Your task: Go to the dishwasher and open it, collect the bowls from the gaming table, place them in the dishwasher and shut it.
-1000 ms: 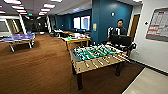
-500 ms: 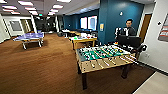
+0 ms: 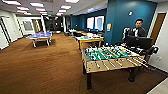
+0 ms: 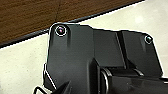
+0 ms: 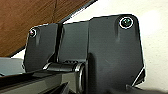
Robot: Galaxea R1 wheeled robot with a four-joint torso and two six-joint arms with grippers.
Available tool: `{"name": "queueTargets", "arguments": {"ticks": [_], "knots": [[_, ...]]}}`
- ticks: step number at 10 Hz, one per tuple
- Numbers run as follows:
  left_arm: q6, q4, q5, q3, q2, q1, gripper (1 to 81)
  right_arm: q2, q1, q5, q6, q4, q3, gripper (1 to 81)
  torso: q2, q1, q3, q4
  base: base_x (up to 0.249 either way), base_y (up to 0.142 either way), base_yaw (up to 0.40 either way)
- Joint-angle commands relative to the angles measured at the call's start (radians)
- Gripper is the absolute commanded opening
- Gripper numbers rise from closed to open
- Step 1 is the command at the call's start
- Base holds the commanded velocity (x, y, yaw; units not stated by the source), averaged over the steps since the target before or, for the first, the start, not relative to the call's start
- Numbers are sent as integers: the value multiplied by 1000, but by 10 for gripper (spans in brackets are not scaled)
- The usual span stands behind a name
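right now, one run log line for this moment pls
phase: driving, open room | ahead: foosball table | behind it: person | beyond: yellow-edged table | far left: ping-pong table | floor: brown carpet

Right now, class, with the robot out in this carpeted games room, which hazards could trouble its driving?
1. The wooden table-football table stands close ahead on the right; its protruding metal rods might catch a passing arm.
2. A person stands just behind it, so turning that way may risk contact.
3. The brown carpet meets pale hard floor; that edge might jolt the wheels.
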Motion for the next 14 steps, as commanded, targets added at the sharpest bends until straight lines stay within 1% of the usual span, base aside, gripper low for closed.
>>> {"name": "queueTargets", "arguments": {"ticks": [1,7,10,14], "knots": [[4,1,44,-2,-2,-46,811,3,49,-47,-4,-10,0,811,0,0,0,0,0,0,183],[4,0,44,-2,-4,-46,811,3,48,-47,-4,-10,0,811,0,0,0,0,0,0,147],[-2,0,44,-2,-4,-46,811,3,48,-47,-4,-10,0,811,0,0,0,0,0,0,99],[-6,-1,44,-2,-9,-46,811,3,48,-47,-4,-10,0,811,0,0,0,0,0,0,0]]}}
